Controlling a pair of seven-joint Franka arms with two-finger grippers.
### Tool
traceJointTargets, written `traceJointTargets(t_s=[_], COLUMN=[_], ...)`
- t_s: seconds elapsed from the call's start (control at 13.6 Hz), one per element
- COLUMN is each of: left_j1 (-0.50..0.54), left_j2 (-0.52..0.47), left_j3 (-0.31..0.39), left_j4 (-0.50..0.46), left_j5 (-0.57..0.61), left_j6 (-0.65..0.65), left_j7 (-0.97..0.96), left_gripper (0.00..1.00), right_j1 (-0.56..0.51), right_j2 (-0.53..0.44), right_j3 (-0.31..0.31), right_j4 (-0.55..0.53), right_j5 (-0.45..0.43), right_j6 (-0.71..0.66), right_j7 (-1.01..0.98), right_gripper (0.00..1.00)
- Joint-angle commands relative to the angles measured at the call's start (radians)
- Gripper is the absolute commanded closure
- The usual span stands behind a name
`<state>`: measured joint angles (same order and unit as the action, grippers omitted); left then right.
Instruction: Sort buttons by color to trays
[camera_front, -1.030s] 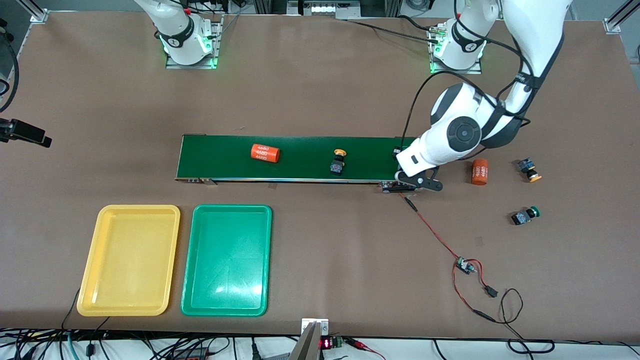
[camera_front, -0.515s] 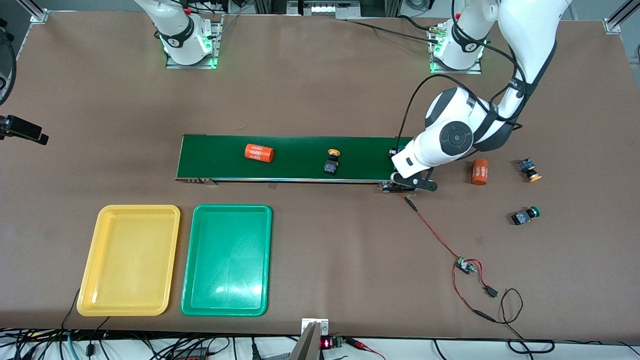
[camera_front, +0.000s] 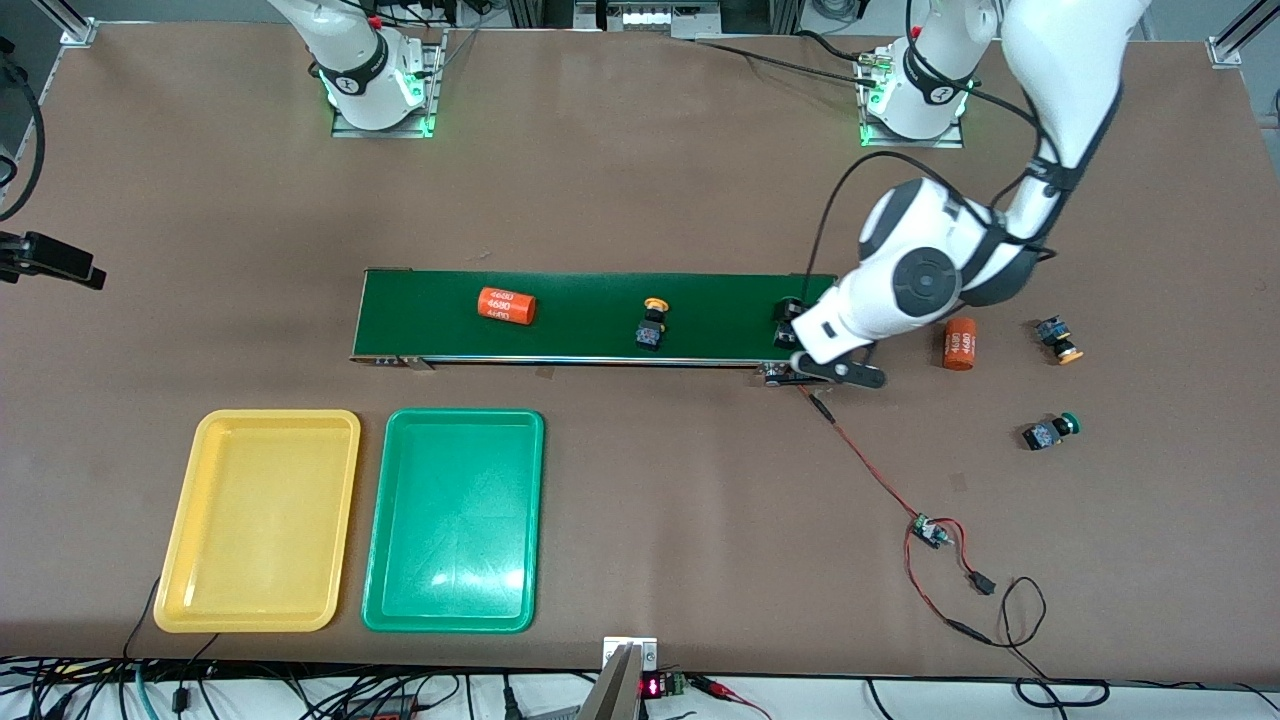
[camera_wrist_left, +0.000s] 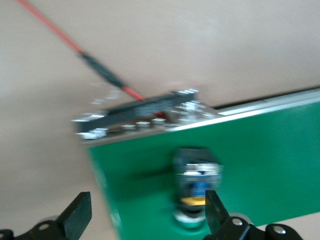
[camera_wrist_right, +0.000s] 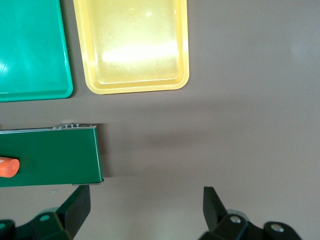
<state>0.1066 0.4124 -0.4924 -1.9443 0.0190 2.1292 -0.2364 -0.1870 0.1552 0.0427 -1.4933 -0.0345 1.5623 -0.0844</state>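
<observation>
Left end effector, fingers spread wide and holding nothing, hangs directly over a button lying on the conveyor belt, long axis running between its fingertips

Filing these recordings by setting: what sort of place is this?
Probably a robotics lab bench set up as a mock sorting line: a long dark-green conveyor belt, a shallow yellow plastic tray beside a matching green plastic tray, and loose red-and-black wiring.

White print reading "4680", repeated in rows, stands on the orange cylinder on the belt. The same "4680" print runs sideways on the orange cylinder on the table. A small red lit display at the table's six o'clock edge cannot be read.
</observation>
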Motion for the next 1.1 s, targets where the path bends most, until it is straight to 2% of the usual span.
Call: traceJointTargets(t_s=[0.0, 0.29, 0.59, 0.81, 1.03], left_j1=[0.143, 0.267, 0.289, 0.34, 0.373], left_j2=[-0.043, -0.017, 0.012, 0.077, 0.161], left_j3=[0.014, 0.018, 0.058, 0.061, 0.061], left_j4=[-0.001, -0.002, 0.004, 0.109, 0.246], left_j5=[-0.002, 0.002, 0.083, 0.209, 0.282], left_j6=[-0.081, -0.132, -0.117, -0.094, -0.097], left_j7=[0.096, 0.232, 0.291, 0.383, 0.656], left_gripper=[0.0, 0.0, 0.0, 0.0, 0.0], right_j1=[0.023, 0.029, 0.057, 0.064, 0.067], right_j2=[0.012, 0.02, 0.023, 0.029, 0.041], right_j3=[0.003, 0.003, 0.003, 0.003, 0.003], right_j4=[0.001, -0.002, -0.015, -0.015, -0.015], right_j5=[-0.007, -0.005, 0.013, 0.04, 0.045], right_j6=[-0.013, -0.025, -0.027, -0.057, -0.057], right_j7=[-0.006, -0.002, -0.005, 0.002, 0.005], right_gripper=[0.0, 0.0, 0.0, 0.0, 0.0])
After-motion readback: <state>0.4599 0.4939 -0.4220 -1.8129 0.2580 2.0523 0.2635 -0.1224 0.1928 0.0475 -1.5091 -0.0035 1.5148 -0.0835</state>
